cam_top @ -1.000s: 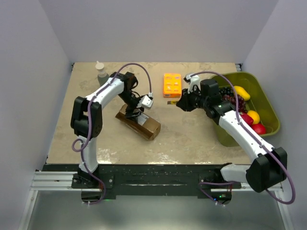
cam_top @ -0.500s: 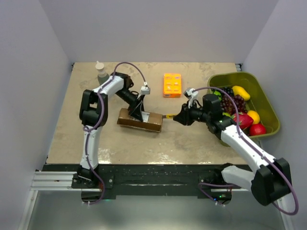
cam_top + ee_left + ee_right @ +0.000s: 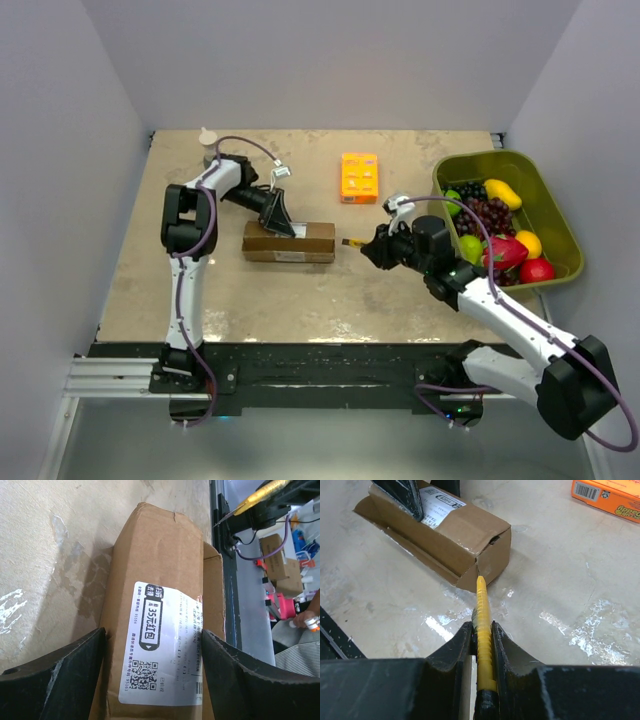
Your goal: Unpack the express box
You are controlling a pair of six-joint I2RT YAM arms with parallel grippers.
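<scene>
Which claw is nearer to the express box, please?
Left. The left claw clamps the express box across its width; the right claw sits off its end, holding a yellow cutter.

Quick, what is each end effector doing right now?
The left end effector: closed on the express box.
The right end effector: closed on a yellow cutter.

Matt cardboard, paper and plastic on a stone-look table (image 3: 580, 575).
We see the express box (image 3: 289, 242) in dull brown cardboard, creased at its edges, carrying a smooth white paper label (image 3: 161, 645). The table looks like mottled beige stone, with glossy streaks catching light. The right gripper (image 3: 482, 626) has matt black plastic fingers around a yellow tool (image 3: 481, 597) of ridged plastic. We also see an orange box (image 3: 359, 177) of printed card and a smooth green plastic bin (image 3: 548, 205).
</scene>
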